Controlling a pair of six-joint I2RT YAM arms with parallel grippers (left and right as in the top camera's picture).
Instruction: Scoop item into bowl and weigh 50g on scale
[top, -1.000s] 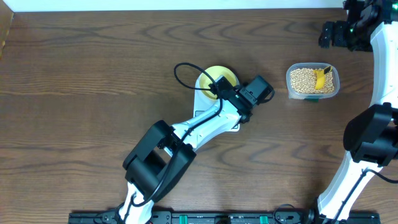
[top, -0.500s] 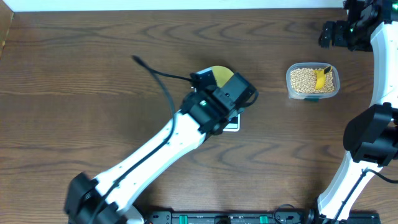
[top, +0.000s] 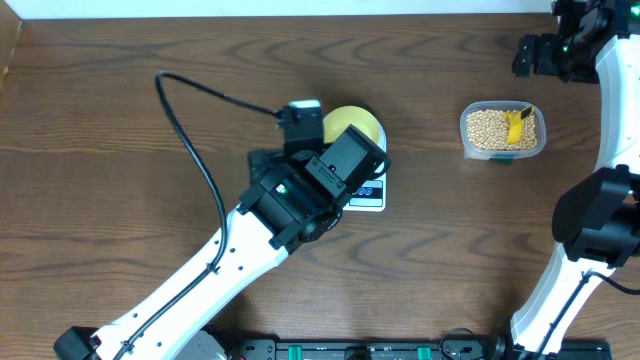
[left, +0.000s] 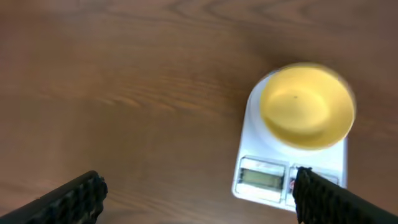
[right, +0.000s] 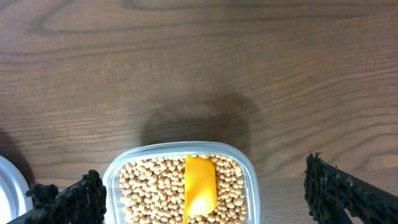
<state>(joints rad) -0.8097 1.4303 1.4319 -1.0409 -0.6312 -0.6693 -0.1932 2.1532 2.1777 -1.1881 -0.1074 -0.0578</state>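
Smooth yellow bowl (left: 306, 106) on flat white scale (left: 249, 158); clear tub (right: 180, 148) holds round beans (right: 149, 186); left fingers (left: 71, 198), right fingers (right: 68, 199) spread wide.

I'm seeing a clear rounded-square plastic container (right: 180, 149) sitting on the brown wood-grain table (top: 100, 120), a bright yellow plastic scoop (right: 200, 186) lying inside.

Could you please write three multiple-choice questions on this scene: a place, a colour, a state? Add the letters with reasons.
1. Where is the bowl? A) on the scale B) beside it C) under it
2. What colour is the scoop in the beans? A) green B) yellow C) black
3. What does the bowl hold? A) beans B) water C) nothing
Answers: 1 A, it sits on the scale; 2 B, yellow among tan beans; 3 C, its inside is bare.
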